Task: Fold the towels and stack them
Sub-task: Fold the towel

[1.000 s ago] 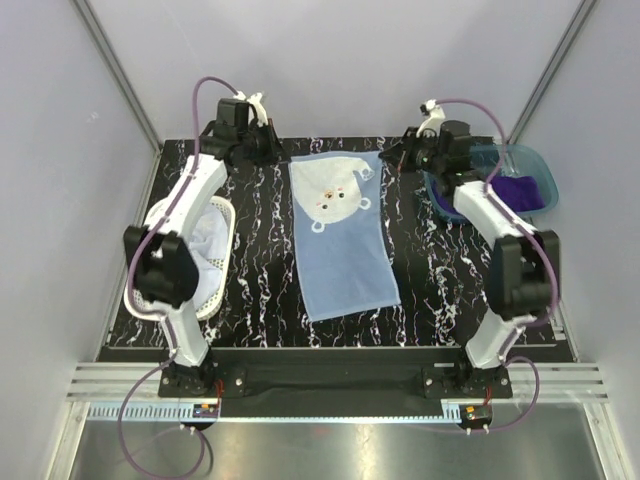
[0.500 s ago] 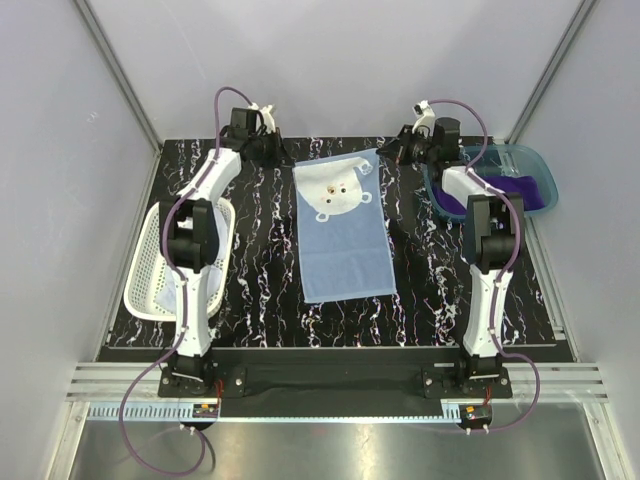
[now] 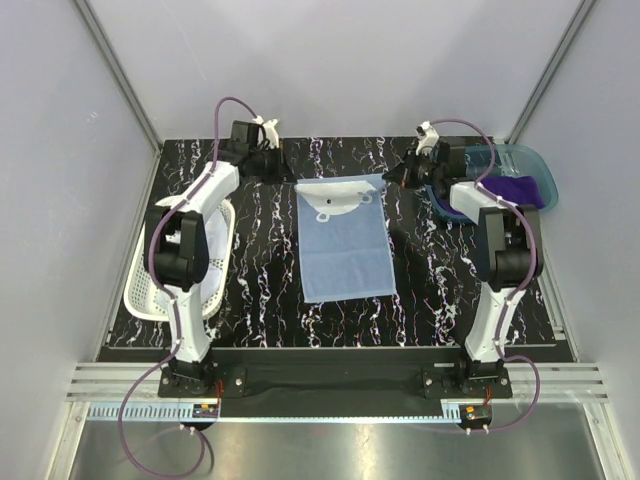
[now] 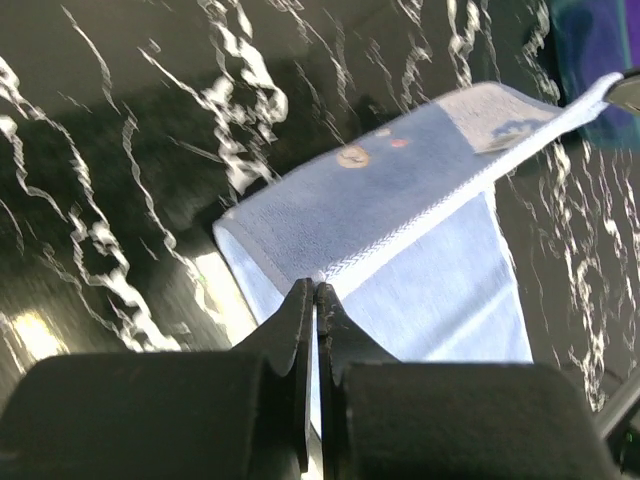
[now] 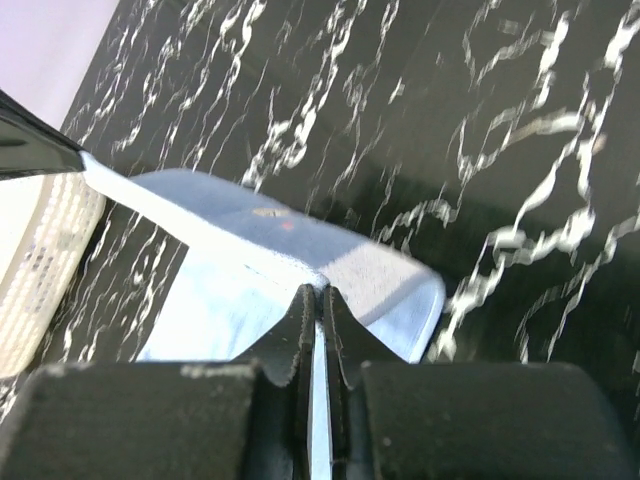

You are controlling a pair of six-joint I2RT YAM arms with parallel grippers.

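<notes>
1. The light blue towel lies lengthwise in the middle of the black marbled tabletop. Its near part is flat.
2. Its far end is raised off the tabletop and curls back over the flat part. Only part of the bear face shows on that raised end in the top view.
3. The raised far edge is stretched in a straight line between the two far corners.
4. The left claw has its fingers pressed together on the towel's far left corner, pinching the hem.
5. The right claw pinches the far right corner in the same way, with its fingers tight on the cloth.
6. Both arms reach well forward to the far side of the tabletop, one at each side of the towel.
7. The purple towel lies bunched inside the teal bin, at the far right corner of the tabletop, beside the right arm.
8. The white basket sits at the left edge of the tabletop, partly hidden by the left arm.
</notes>
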